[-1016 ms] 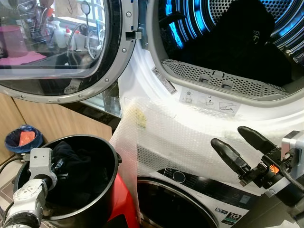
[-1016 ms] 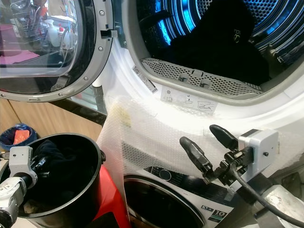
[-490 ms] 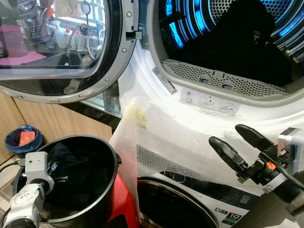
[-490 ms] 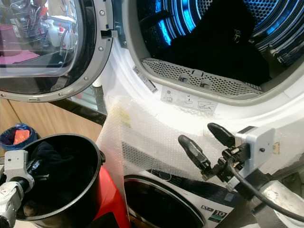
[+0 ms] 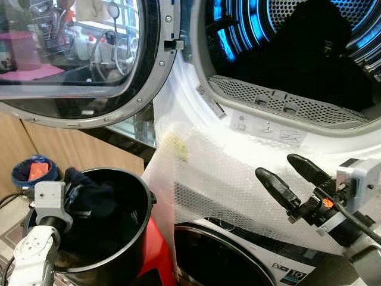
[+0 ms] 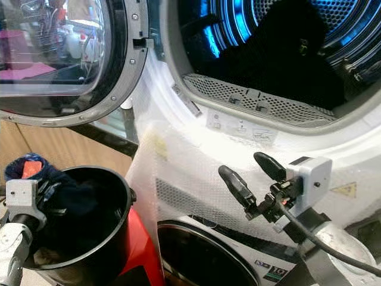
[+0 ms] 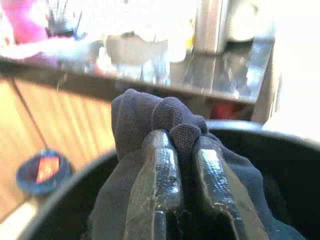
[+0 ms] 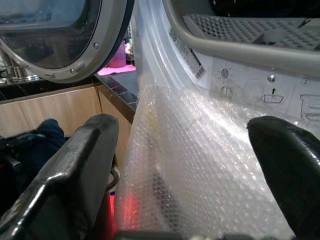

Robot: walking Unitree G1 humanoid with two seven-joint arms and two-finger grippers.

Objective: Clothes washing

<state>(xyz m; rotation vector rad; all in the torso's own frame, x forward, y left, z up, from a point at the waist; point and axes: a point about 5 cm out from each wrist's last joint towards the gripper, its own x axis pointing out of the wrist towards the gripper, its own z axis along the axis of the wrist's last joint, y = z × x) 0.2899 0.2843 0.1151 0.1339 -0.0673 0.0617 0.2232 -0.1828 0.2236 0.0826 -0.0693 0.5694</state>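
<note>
Two grippers visible. Left gripper at black bucket rim, jaws clamped on dark garment, lifted over bucket. Right gripper hovers before bubble wrap below open drum, jaws wide, holding nothing.

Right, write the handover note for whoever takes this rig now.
Left claw: shut on a dark garment, lifted at the rim of the black bucket.
Right claw: open, holding nothing, in front of the bubble wrap below the drum opening.
Done: upper machine door open; dark clothes already lie in the drum.
Left: carry the held garment to the drum; more dark cloth sits in the bucket.
</note>
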